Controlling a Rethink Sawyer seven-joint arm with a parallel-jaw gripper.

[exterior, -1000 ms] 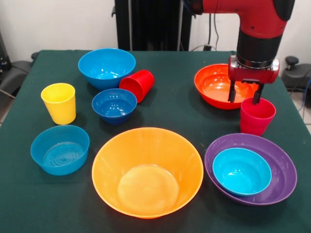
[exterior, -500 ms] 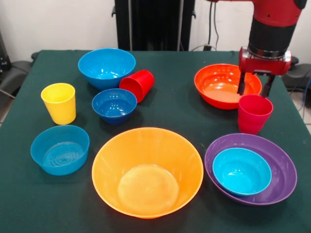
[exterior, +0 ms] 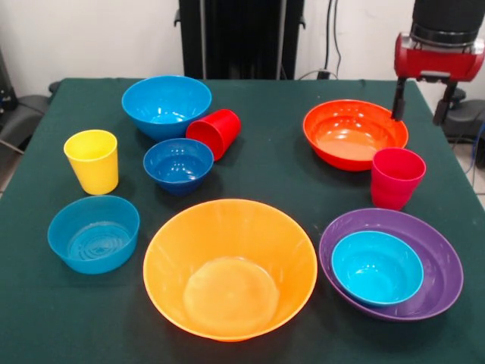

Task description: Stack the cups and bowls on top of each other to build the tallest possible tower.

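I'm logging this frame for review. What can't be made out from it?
- Front view: the arm above the gripper is cut off by the top edge.
- The red cup lies tipped; it hides part of the large blue bowl.
- The purple bowl floor is hidden by the light blue bowl.

The gripper (exterior: 421, 111) is hanging open and empty above the table's (exterior: 280, 163) edge, beside the red-orange bowl (exterior: 355, 134). The pinkish-red cup (exterior: 397, 178) is standing upright between that bowl and the purple bowl (exterior: 436, 262).
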